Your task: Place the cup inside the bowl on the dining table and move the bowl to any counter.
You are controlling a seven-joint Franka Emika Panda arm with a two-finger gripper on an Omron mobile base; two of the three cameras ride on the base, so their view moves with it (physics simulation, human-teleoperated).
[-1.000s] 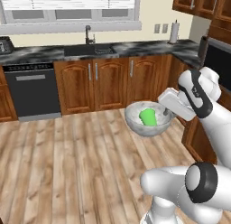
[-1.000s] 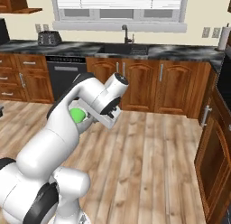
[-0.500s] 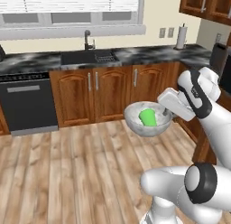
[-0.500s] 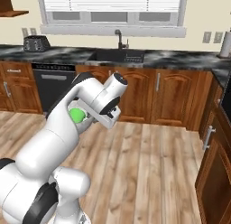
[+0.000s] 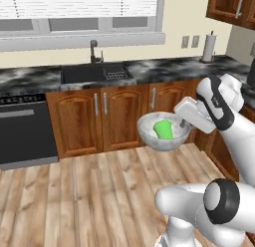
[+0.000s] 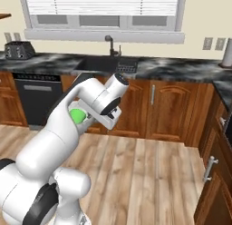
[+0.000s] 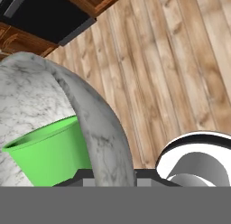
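First half is judged done: the green cup (image 5: 163, 129) is seen lying tilted inside the speckled bowl (image 5: 149, 134), and the bowl is held clear of any surface, above the wood floor (image 5: 74, 191). Going left to right in the left base view: a black dishwasher front (image 5: 22, 136) is seen under the counter (image 5: 30, 77), then the black sink (image 5: 94, 74) with its tap (image 5: 93, 49), then the cabinet doors (image 5: 99, 119), then the bowl carried in front of those doors, then the gripper (image 5: 185, 124) at the bowl's right rim, and a paper towel roll (image 5: 208, 47) on the countertop behind. In the hand view the bowl wall (image 7: 97, 128) is seen running down between the fingertips, cup green on one side, so the jaws are narrowed onto the rim and the bowl is pinched by its wall. In the right base view only a patch of cup green (image 6: 77, 115) is seen past the arm. What is left: the bowl is not yet set on the counter; it hangs above countertop height, short of the counter, so it is judged that a further approach, a reach over the stone top, a set-down and a release are still required. Risk noted: a rim pinch with a loose cup inside is prone to tipping.
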